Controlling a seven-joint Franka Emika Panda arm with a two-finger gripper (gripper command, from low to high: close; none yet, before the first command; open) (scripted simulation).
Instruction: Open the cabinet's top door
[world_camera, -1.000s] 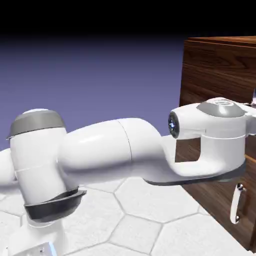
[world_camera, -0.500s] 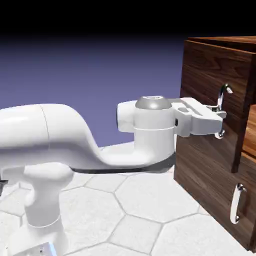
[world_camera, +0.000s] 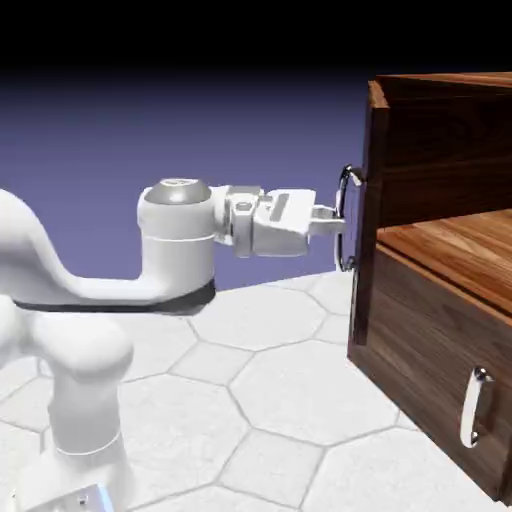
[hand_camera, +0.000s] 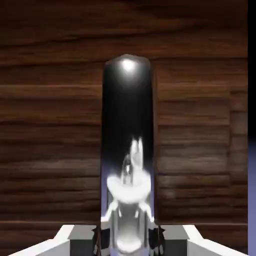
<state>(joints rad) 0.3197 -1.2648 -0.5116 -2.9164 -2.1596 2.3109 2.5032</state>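
Note:
The dark walnut cabinet (world_camera: 430, 330) stands at the exterior view's right. Its top door (world_camera: 372, 130) has swung open on its hinge, and stands edge-on in that view. My gripper (world_camera: 338, 222) is shut on the top door's curved silver handle (world_camera: 346, 215), the arm stretched level from the left. In the hand view the handle (hand_camera: 129, 150) fills the middle as a tall shiny bar between my fingertips (hand_camera: 75, 241), with the door's dark wood grain (hand_camera: 50, 125) right behind it.
The lower panel (world_camera: 420, 350) stays flush, and its own silver handle (world_camera: 476, 406) hangs at the lower right. Lighter wood (world_camera: 450, 250) shows inside the opened top part. White hexagon-patterned floor (world_camera: 260, 400) lies below the arm.
My hand has drawn back to the left with the handle held. The top door has swung open with it, uncovering the compartment inside.

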